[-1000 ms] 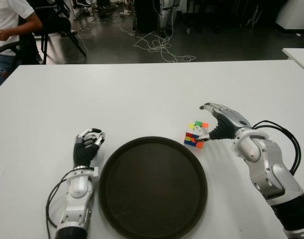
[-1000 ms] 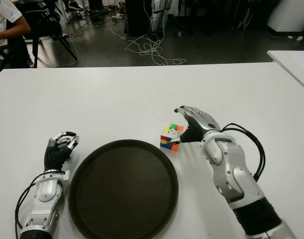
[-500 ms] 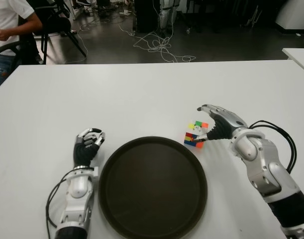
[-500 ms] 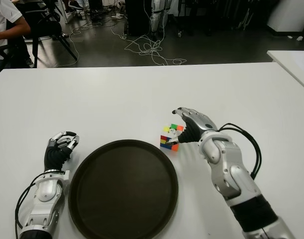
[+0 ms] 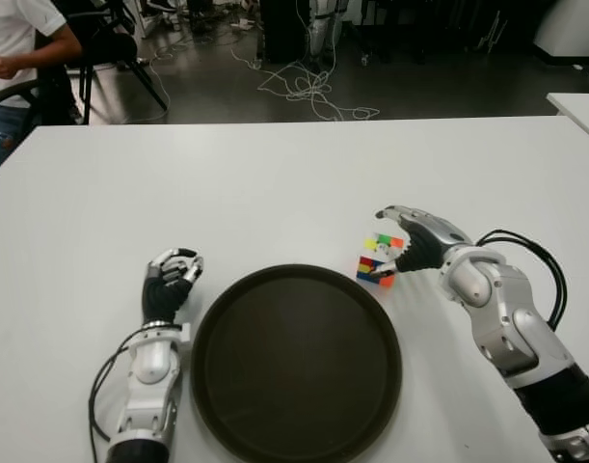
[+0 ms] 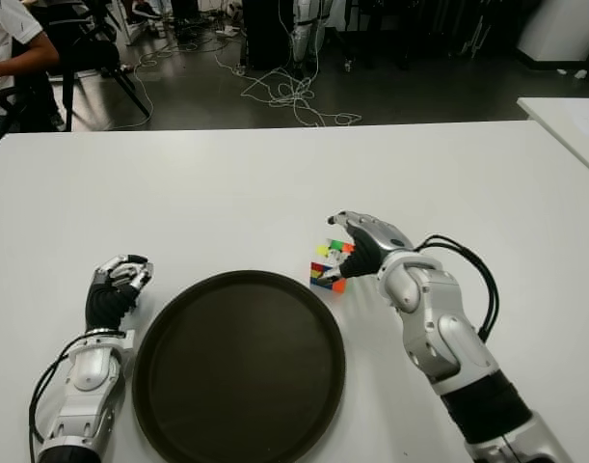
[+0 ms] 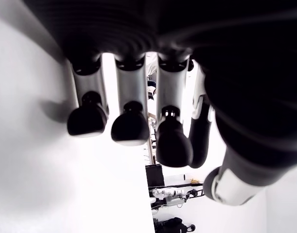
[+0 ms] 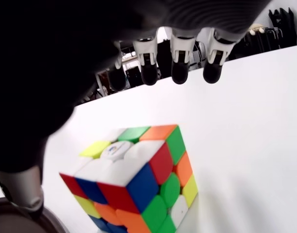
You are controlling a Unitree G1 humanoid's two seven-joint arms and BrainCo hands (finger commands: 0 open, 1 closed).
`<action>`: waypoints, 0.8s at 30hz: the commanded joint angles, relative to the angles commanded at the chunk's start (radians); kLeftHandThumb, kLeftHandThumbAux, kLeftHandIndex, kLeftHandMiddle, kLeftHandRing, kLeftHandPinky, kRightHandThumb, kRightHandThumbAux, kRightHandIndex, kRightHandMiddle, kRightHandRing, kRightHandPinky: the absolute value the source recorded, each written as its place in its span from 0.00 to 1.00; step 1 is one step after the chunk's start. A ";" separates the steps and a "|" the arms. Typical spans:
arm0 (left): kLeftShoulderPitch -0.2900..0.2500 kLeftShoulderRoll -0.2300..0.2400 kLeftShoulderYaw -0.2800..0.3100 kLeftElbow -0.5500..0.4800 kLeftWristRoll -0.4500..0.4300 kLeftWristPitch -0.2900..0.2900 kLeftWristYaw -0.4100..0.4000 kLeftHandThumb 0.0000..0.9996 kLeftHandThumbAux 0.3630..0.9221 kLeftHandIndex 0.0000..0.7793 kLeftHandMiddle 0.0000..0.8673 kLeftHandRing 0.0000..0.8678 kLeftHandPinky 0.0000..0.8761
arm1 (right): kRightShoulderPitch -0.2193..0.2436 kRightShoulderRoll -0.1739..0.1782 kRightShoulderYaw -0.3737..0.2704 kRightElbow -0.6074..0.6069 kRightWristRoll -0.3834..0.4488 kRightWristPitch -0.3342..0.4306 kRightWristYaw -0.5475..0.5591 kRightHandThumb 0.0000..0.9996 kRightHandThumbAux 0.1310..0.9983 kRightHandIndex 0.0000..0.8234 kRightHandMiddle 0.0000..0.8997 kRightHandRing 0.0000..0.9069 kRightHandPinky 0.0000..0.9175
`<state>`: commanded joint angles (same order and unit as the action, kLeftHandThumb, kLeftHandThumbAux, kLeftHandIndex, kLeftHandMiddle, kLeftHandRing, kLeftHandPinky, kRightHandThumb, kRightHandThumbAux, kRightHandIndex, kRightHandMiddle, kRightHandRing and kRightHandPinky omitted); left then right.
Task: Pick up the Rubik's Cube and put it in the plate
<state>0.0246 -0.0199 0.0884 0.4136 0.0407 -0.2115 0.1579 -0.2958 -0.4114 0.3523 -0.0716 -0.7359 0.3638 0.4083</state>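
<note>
- Table (image 5: pixel 275 174): white, bearing everything.
- Plate (image 5: pixel 296 362): dark, round, at 6 o'clock.
- Right hand (image 5: pixel 410 243): at the plate's 2 o'clock, fingers (image 8: pixel 180 73) spread wide above the cube, holding nothing.
- Left hand (image 5: pixel 169 285): at the plate's 9 o'clock, fingers curled, holding nothing.
- Cube (image 5: pixel 380 260): on the table, just beside the plate's rim at 1 o'clock.

No text can be read; the Rubik's Cube (image 8: pixel 133 187) bears a small logo on its white centre sticker (illegible).
</note>
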 joint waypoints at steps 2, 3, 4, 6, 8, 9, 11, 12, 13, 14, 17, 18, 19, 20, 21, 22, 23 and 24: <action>-0.001 -0.001 0.001 0.002 -0.002 -0.004 -0.001 0.70 0.61 0.57 0.94 0.96 0.93 | -0.002 0.002 0.001 0.009 0.003 -0.006 -0.005 0.00 0.57 0.00 0.00 0.00 0.00; -0.001 -0.001 0.002 0.003 -0.004 -0.006 -0.003 0.70 0.61 0.57 0.94 0.96 0.93 | -0.003 0.003 0.002 0.012 0.004 -0.010 -0.007 0.00 0.57 0.00 0.00 0.00 0.00; -0.002 -0.001 0.002 0.004 -0.005 -0.008 -0.004 0.70 0.61 0.57 0.94 0.96 0.93 | -0.004 0.003 0.002 0.015 0.004 -0.012 -0.009 0.00 0.57 0.00 0.00 0.00 0.00; 0.000 -0.001 0.001 0.001 -0.009 -0.010 -0.009 0.71 0.61 0.57 0.94 0.95 0.92 | -0.007 0.005 0.004 0.019 0.004 -0.020 -0.013 0.00 0.58 0.00 0.00 0.00 0.00; 0.002 0.000 0.000 -0.002 -0.011 -0.010 -0.014 0.71 0.61 0.57 0.93 0.95 0.91 | -0.009 0.006 0.004 0.022 0.005 -0.027 -0.015 0.00 0.59 0.00 0.00 0.00 0.00; 0.003 0.000 -0.001 -0.004 -0.010 -0.008 -0.015 0.71 0.61 0.57 0.93 0.95 0.91 | -0.010 0.007 0.003 0.024 0.007 -0.030 -0.017 0.00 0.60 0.00 0.00 0.00 0.00; 0.005 0.001 -0.002 -0.007 -0.008 -0.005 -0.015 0.71 0.61 0.57 0.93 0.94 0.91 | -0.011 0.009 0.002 0.029 0.008 -0.035 -0.019 0.00 0.61 0.00 0.00 0.00 0.00; 0.005 0.001 -0.003 -0.008 -0.007 -0.004 -0.015 0.71 0.61 0.57 0.93 0.94 0.91 | -0.012 0.010 0.001 0.030 0.009 -0.038 -0.021 0.00 0.61 0.00 0.00 0.00 0.00; 0.006 0.002 -0.003 -0.008 -0.005 -0.003 -0.014 0.71 0.61 0.57 0.93 0.94 0.91 | -0.013 0.011 0.001 0.032 0.009 -0.040 -0.022 0.00 0.62 0.00 0.00 0.00 0.00; 0.006 0.002 -0.004 -0.009 -0.004 -0.003 -0.014 0.71 0.61 0.57 0.93 0.94 0.91 | -0.013 0.012 0.001 0.033 0.009 -0.042 -0.023 0.00 0.62 0.00 0.00 0.00 0.00; 0.007 0.004 -0.006 -0.010 0.003 -0.001 -0.010 0.70 0.61 0.57 0.93 0.95 0.91 | -0.018 0.015 0.003 0.040 0.007 -0.045 -0.022 0.00 0.63 0.00 0.00 0.00 0.00; 0.007 0.005 -0.007 -0.011 0.005 0.000 -0.009 0.70 0.62 0.57 0.93 0.95 0.91 | -0.021 0.016 0.005 0.044 0.006 -0.045 -0.022 0.00 0.63 0.00 0.00 0.00 0.00; 0.007 0.006 -0.008 -0.012 0.009 0.003 -0.007 0.70 0.62 0.57 0.93 0.95 0.91 | -0.025 0.017 0.007 0.048 0.005 -0.046 -0.021 0.00 0.64 0.00 0.00 0.00 0.00; 0.007 0.006 -0.008 -0.013 0.012 0.004 -0.005 0.70 0.62 0.57 0.93 0.95 0.91 | -0.027 0.017 0.008 0.051 0.004 -0.047 -0.020 0.00 0.64 0.00 0.00 0.00 0.00; 0.007 0.007 -0.009 -0.013 0.015 0.006 -0.003 0.70 0.62 0.57 0.93 0.95 0.91 | -0.027 0.018 0.008 0.053 0.003 -0.048 -0.021 0.00 0.65 0.00 0.00 0.00 0.00; 0.007 0.007 -0.009 -0.013 0.016 0.007 -0.001 0.70 0.62 0.57 0.93 0.95 0.92 | -0.027 0.019 0.008 0.053 0.003 -0.049 -0.022 0.00 0.66 0.00 0.00 0.00 0.00; 0.007 0.006 -0.008 -0.014 0.017 0.007 0.000 0.70 0.62 0.57 0.93 0.95 0.92 | -0.027 0.019 0.008 0.053 0.003 -0.050 -0.023 0.00 0.67 0.00 0.00 0.00 0.00; 0.007 0.006 -0.008 -0.014 0.017 0.008 0.000 0.70 0.62 0.57 0.93 0.95 0.92 | -0.027 0.019 0.008 0.053 0.003 -0.051 -0.024 0.00 0.67 0.00 0.00 0.00 0.00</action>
<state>0.0311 -0.0136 0.0802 0.3999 0.0578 -0.2038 0.1580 -0.3226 -0.3920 0.3599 -0.0188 -0.7327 0.3131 0.3844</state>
